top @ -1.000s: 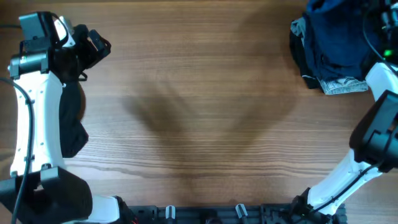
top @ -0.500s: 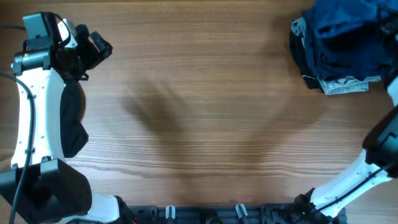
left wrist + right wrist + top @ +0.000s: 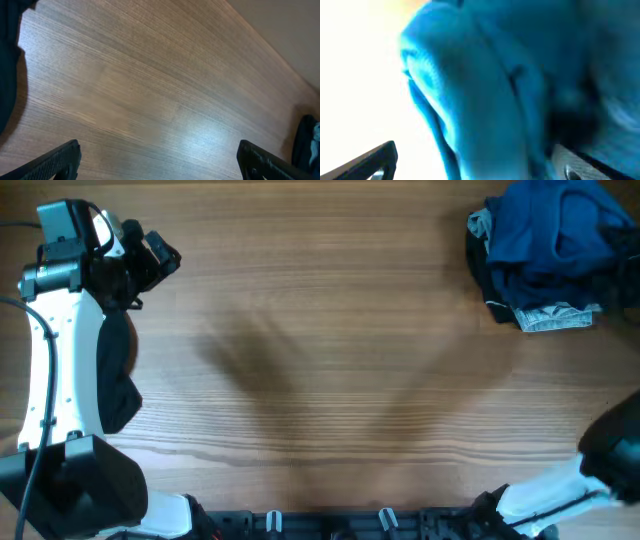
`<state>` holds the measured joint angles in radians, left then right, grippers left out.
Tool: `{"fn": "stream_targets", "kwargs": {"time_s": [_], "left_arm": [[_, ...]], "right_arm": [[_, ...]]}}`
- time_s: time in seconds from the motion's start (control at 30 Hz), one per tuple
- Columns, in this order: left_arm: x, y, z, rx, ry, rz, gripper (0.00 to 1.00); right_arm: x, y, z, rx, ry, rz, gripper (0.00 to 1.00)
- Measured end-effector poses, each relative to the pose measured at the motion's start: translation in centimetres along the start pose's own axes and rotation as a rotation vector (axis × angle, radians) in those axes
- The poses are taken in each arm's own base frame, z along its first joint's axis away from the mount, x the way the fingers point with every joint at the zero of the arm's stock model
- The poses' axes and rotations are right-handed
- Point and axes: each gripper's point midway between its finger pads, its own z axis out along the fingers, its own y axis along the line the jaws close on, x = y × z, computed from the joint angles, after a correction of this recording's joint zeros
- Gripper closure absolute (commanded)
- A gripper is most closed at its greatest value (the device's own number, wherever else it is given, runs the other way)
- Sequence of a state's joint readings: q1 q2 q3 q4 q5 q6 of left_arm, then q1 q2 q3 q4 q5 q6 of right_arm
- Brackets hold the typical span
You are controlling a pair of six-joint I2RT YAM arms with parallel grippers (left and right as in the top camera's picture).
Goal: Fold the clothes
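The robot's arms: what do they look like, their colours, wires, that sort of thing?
The left arm has glossy white shells between black joints, with a thin black cable along it and a black gripper. The right arm, mostly out of view, shows the same white and black.

A: We saw a wooden table (image 3: 330, 330), its grain fine, with a soft satin sheen.

B: At the table's far right corner, the clothes (image 3: 545, 240) looked to us like soft matt cloth, creased. The left arm (image 3: 45, 380) at its left edge wore smooth white plastic.
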<state>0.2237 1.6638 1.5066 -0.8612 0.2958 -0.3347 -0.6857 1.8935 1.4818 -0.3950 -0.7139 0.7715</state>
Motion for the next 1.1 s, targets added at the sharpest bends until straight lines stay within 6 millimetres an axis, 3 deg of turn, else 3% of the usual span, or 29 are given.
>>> {"fn": "stream_targets", "kwargs": {"time_s": [0.13, 0.23, 0.27, 0.3, 0.37, 0.4, 0.43, 0.53, 0.6, 0.63, 0.7, 0.77, 0.9, 0.97, 1.1], "left_arm": [[-0.2, -0.1, 0.0, 0.004, -0.009, 0.003, 0.0], [-0.4, -0.2, 0.0, 0.007, -0.016, 0.006, 0.0], [-0.5, -0.2, 0.0, 0.009, -0.021, 0.007, 0.0], [-0.7, -0.3, 0.0, 0.012, -0.029, 0.01, 0.0], [-0.8, -0.3, 0.0, 0.014, -0.033, 0.011, 0.0], [-0.8, -0.3, 0.0, 0.014, -0.033, 0.011, 0.0], [-0.9, -0.4, 0.0, 0.016, -0.038, 0.013, 0.0], [-1.9, -0.8, -0.1, 0.031, -0.074, 0.025, 0.0], [-2.2, -1.0, -0.1, 0.038, -0.088, 0.03, 0.0], [-2.2, -0.9, -0.1, 0.037, -0.087, 0.029, 0.0], [-1.9, -0.8, -0.1, 0.033, -0.077, 0.026, 0.0], [-1.6, -0.7, 0.0, 0.028, -0.066, 0.022, 0.0], [-1.2, -0.5, 0.0, 0.02, -0.047, 0.016, 0.0], [-1.1, -0.5, 0.0, 0.019, -0.046, 0.016, 0.0], [-1.1, -0.5, 0.0, 0.019, -0.046, 0.016, 0.0]], "right_arm": [[0.4, 1.6, -6.4, 0.176, -0.142, -0.16, 0.01], [0.3, 1.9, -7.0, 0.197, -0.152, -0.301, 0.01], [0.2, 2.6, -6.8, 0.174, -0.154, -0.385, 0.13], [0.4, 4.6, -6.2, 0.114, -0.154, -0.545, 0.28], [1.3, 7.5, -5.1, 0.037, -0.159, -0.737, 0.79], [1.9, 8.9, -4.6, 0.001, -0.164, -0.819, 0.9], [2.2, 10.5, -4.2, -0.036, -0.187, -0.908, 0.96], [2.3, 15.3, -3.2, -0.131, -0.316, -1.196, 0.96], [1.8, 16.9, -1.4, -0.15, -0.403, -1.339, 0.95], [1.1, 16.6, 0.3, -0.135, -0.433, -1.359, 0.96], [-0.4, 13.9, 3.7, -0.08, -0.438, -1.342, 0.96], [-1.7, 8.6, 8.4, -0.009, -0.391, -1.292, 0.96], [-1.6, 0.7, 13.7, 0.095, -0.269, -1.191, 0.96], [-1.6, -1.3, 15.2, 0.112, -0.229, -1.156, 0.96], [-1.6, -1.9, 15.8, 0.116, -0.2, -1.117, 0.96]]}}
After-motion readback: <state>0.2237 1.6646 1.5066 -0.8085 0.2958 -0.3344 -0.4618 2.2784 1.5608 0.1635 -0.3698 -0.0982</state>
